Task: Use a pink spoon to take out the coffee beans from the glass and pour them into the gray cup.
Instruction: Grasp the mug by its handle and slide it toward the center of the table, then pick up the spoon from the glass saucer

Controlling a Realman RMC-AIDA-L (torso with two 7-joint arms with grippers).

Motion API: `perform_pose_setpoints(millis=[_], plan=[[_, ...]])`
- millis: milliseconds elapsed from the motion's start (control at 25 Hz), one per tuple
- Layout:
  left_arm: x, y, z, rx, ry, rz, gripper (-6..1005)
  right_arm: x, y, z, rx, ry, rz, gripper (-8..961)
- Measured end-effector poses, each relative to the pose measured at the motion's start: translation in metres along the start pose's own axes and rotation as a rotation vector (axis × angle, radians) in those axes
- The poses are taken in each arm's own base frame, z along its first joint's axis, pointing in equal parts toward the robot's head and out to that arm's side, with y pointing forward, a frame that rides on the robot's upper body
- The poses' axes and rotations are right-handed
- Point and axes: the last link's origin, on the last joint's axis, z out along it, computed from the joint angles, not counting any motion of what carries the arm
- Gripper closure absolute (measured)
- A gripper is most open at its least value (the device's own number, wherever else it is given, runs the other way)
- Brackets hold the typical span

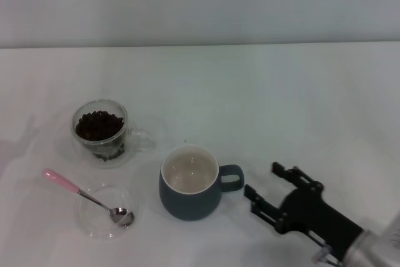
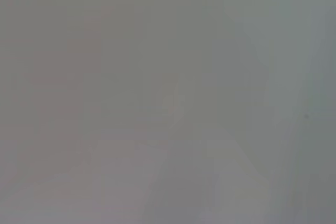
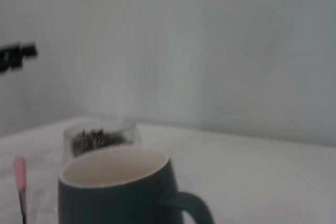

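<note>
Gray cup (image 1: 189, 182) sits just left of open right tool (image 1: 270, 189), w/ handle toward it.

One pink spoon (image 1: 84, 195), one glass (image 1: 101, 130), one gray cup (image 1: 189, 183), one dish (image 1: 105, 212), perhaps dozens of coffee beans (image 1: 99, 125).

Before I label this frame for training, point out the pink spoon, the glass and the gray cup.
pink spoon (image 1: 60, 180): head view, on its pink handle.
glass (image 1: 122, 112): head view, on its clear rim.
gray cup (image 1: 187, 204): head view, on its dark outer wall.
</note>
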Motion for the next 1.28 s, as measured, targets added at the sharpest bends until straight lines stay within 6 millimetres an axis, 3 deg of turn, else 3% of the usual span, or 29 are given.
perform_pose_setpoints(millis=[160,280,480,640,760,960,1280], plan=[[0.0,-0.005,-0.007,0.027,0.009,-0.005,104,0.003,-0.002,-0.023,-0.021,-0.033,0.041,145],[-0.002,-0.011,-0.019,0.06,0.008,-0.017,104,0.004,-0.009,-0.041,-0.028,-0.056,0.105,127],[-0.011,-0.02,-0.052,0.112,-0.016,-0.143,105,-0.008,-0.044,-0.069,0.131,-0.18,0.134,96],[-0.025,-0.018,-0.079,0.123,-0.078,-0.374,106,-0.025,-0.071,-0.075,0.293,-0.297,0.111,78],[-0.033,-0.014,-0.092,0.103,-0.143,-0.555,107,-0.038,-0.088,-0.071,0.361,-0.358,0.076,77],[-0.038,-0.011,-0.102,0.071,-0.213,-0.657,110,-0.058,-0.103,-0.049,0.383,-0.408,0.014,78],[-0.039,0.004,-0.084,-0.078,-0.348,-0.671,112,-0.07,-0.113,-0.018,0.354,-0.376,-0.02,77]])
